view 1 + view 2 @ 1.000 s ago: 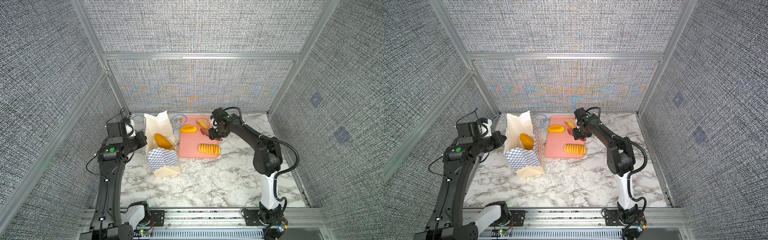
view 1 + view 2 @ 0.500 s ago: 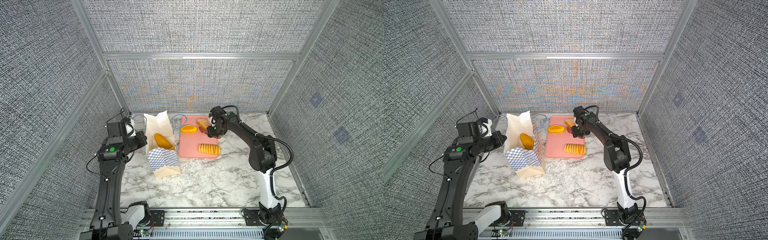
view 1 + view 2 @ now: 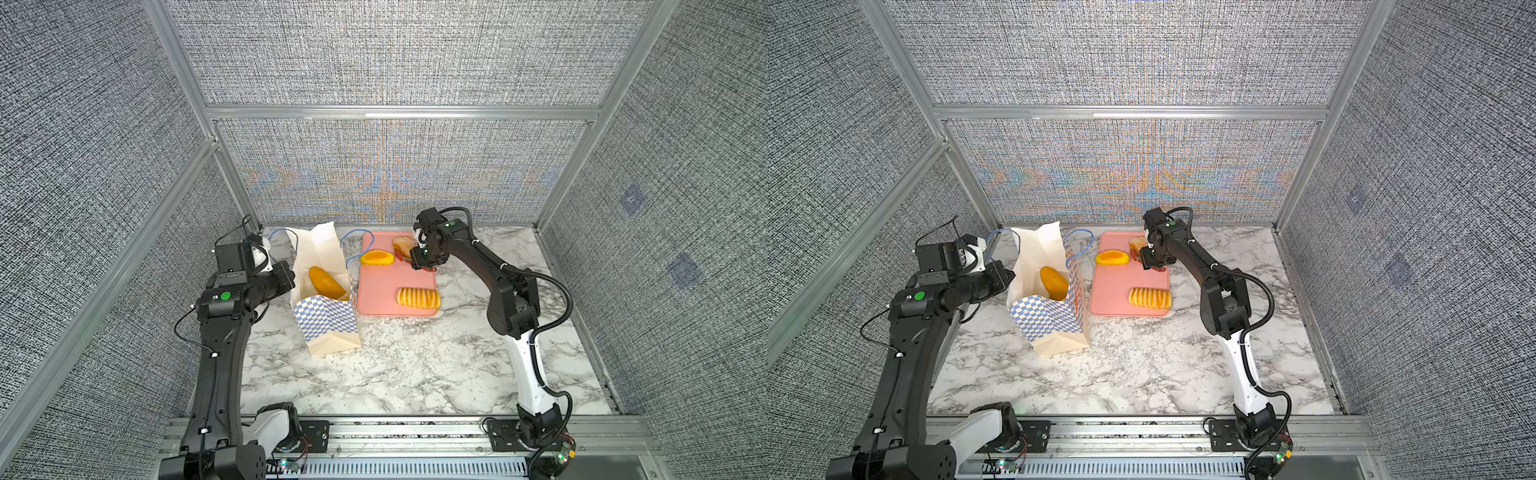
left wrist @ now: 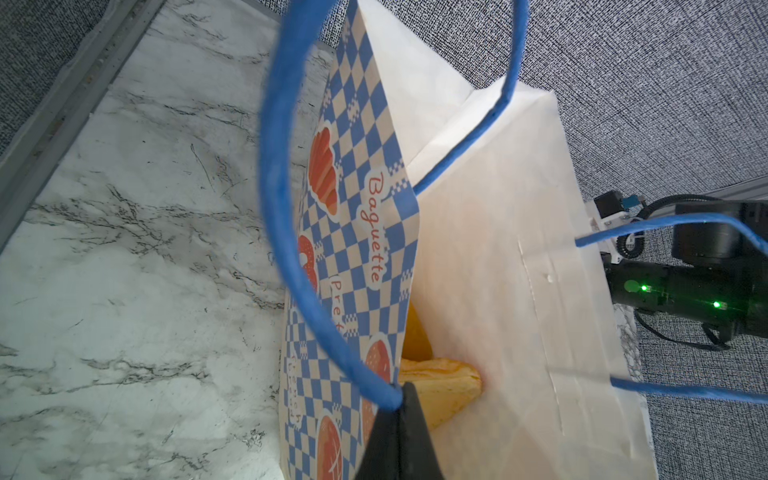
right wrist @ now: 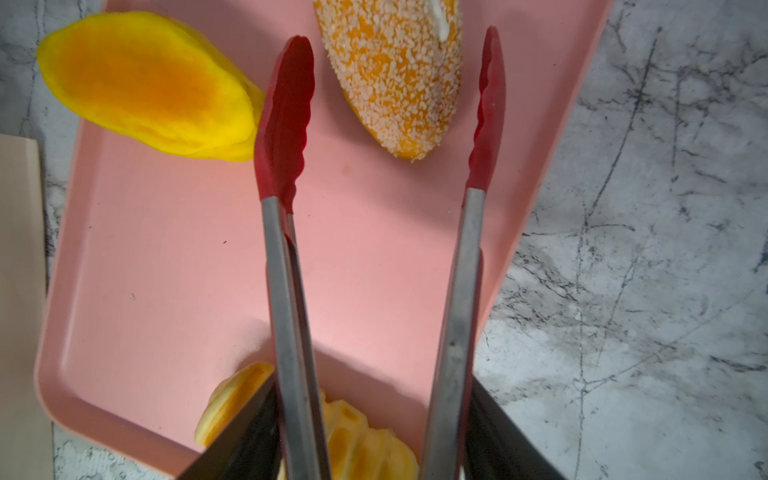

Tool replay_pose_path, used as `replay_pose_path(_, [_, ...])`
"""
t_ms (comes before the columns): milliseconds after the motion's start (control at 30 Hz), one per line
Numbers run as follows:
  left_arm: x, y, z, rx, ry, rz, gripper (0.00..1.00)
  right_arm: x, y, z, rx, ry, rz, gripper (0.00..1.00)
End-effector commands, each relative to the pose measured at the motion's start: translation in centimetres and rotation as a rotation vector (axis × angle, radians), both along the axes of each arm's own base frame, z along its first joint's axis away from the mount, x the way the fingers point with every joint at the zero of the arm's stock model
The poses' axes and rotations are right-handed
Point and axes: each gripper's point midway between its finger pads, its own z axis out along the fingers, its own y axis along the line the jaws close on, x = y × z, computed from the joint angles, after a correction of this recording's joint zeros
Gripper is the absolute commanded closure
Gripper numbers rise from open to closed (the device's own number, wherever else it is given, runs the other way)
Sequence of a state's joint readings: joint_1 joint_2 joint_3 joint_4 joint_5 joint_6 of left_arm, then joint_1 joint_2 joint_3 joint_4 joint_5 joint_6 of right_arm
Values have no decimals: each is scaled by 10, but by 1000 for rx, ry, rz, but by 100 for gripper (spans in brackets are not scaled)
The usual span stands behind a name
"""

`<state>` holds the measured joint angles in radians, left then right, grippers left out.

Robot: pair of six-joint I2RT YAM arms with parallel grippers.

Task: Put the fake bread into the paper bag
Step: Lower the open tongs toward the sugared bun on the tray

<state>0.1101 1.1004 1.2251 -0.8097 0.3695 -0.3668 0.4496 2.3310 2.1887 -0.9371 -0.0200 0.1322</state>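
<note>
1. Grey woven panels on aluminium framing walled in a white marble tabletop (image 3: 415, 374).
2. On its left stood the paper bag (image 3: 328, 324), upright and open at the top, its blue-and-white checker band facing the front.
3. One piece of the fake bread, a smooth orange loaf (image 3: 326, 281), leaned inside the bag; the left wrist view showed a paler pastry (image 4: 440, 390) in there as well.
4. The left gripper (image 4: 401, 399) was pressed together on the bag's rim, right where the blue cord handle (image 4: 274, 166) met the paper.
5. Just to the right of the bag lay a flat pink tray (image 3: 382, 299) with three pastries on it: an oval yellow-orange bun (image 3: 377, 257) and a crumb-coated piece (image 3: 402, 242) at the far end, and a ridged roll (image 3: 418, 298) at the near end.
6. The right gripper (image 5: 372, 399) clasped the metal arms of the red tongs (image 5: 284, 124) above the tray's far end.
7. The tongs' tips stood spread apart, one tip just beside the bun's end and the crumb-coated piece between the two tips; whether either tip touched a pastry could not be told.
</note>
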Motion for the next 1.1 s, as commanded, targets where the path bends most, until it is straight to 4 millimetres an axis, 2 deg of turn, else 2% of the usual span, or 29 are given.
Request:
replay_pose_path(0, [-2,1,-5,6,21,0,100,5,1,4,10,-13,8,37])
replay_pose_path(267, [-2,1,-5,7,25,3,100,12,2,3,18,-15,7,38])
replay_pose_path(533, [-3,1,-4,8,21,3,100,13,3,5,28,-18,8,45])
replay_pose_path(1067, [-4,1,3,11,5,1,100,-3,-2,31,54,-27,-8,52])
